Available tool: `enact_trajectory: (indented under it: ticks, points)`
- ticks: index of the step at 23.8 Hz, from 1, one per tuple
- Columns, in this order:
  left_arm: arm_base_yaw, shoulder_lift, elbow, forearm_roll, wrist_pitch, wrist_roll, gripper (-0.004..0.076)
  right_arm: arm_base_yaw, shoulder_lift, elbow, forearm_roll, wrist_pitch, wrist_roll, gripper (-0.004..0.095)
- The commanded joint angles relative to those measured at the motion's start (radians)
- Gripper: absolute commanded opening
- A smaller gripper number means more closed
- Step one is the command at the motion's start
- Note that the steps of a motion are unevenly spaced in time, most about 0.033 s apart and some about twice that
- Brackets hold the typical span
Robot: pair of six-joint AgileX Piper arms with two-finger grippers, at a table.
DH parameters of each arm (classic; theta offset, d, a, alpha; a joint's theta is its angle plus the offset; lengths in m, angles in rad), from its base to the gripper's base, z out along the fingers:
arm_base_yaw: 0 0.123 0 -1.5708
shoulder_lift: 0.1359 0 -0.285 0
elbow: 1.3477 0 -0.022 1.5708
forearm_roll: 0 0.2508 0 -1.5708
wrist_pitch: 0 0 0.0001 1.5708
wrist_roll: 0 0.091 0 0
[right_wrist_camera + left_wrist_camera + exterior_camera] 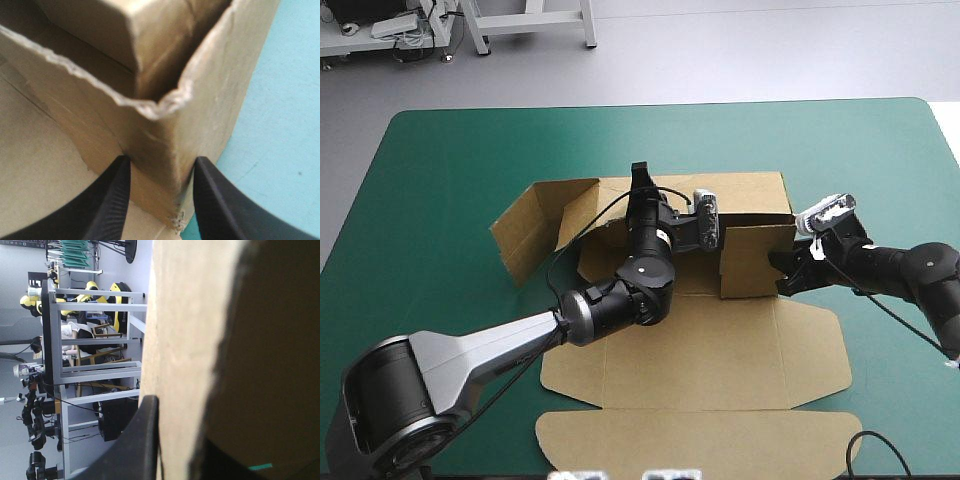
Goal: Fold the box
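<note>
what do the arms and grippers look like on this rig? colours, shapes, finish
Left arm: long silver-grey link from the base, then rounded glossy black joints toward the wrist. Right arm: black rounded segments in all that shows. Left gripper and right gripper: two broad black fingers each, curved like fins, with fine ribbing on the faces. Small white markings visible on the black joints.

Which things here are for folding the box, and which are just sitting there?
For the job: the brown box; the left gripper and the right gripper, the left one gripping it, the right one part open at its edge.
Just there: only the teal-green table cover underneath.
</note>
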Motion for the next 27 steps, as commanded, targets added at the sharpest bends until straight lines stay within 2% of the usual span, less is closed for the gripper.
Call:
enact_trajectory:
  ticks: [1, 5, 7, 9, 12, 20, 22, 24, 26, 27]
  points:
    - [-0.002, -0.031, -0.016, -0.039, -0.002, -0.007, -0.0009, -0.002, 0.002, -0.034, 0.143, -0.016, -0.034, 0.0380]
    - [-0.002, -0.031, -0.016, -0.039, -0.004, -0.007, -0.0009, -0.002, 0.051, -0.032, 0.209, -0.045, -0.048, 0.0380]
    - [-0.002, -0.031, -0.016, -0.039, -0.012, -0.007, -0.0009, -0.002, 0.101, -0.032, 0.253, -0.045, -0.116, 0.0359]
    - [-0.002, -0.031, -0.016, -0.039, -0.019, -0.007, -0.0009, -0.002, 0.129, -0.032, 0.283, -0.051, -0.115, 0.0267]
    - [-0.002, -0.031, -0.016, -0.039, -0.021, -0.007, -0.0009, -0.002, 0.154, -0.032, 0.306, -0.054, -0.131, -0.0020]
    - [-0.002, -0.031, -0.016, -0.028, -0.021, 0.005, -0.0006, -0.002, 0.160, -0.032, 0.297, -0.032, -0.148, 0.0003]
    - [-0.002, -0.031, -0.016, -0.028, -0.036, 0.005, 0.0026, -0.002, 0.160, -0.032, 0.297, -0.026, -0.148, 0.0003]
    - [-0.002, -0.031, -0.016, -0.024, -0.041, 0.007, 0.0097, -0.002, 0.160, -0.032, 0.297, -0.017, -0.148, 0.0002]
    - [-0.002, -0.031, -0.016, -0.024, -0.043, 0.047, 0.0215, -0.002, 0.160, -0.032, 0.297, -0.008, -0.148, 0.0002]
    - [-0.002, -0.031, -0.016, -0.024, -0.051, 0.052, 0.0316, -0.002, 0.160, -0.032, 0.297, -0.002, -0.148, 0.0002]
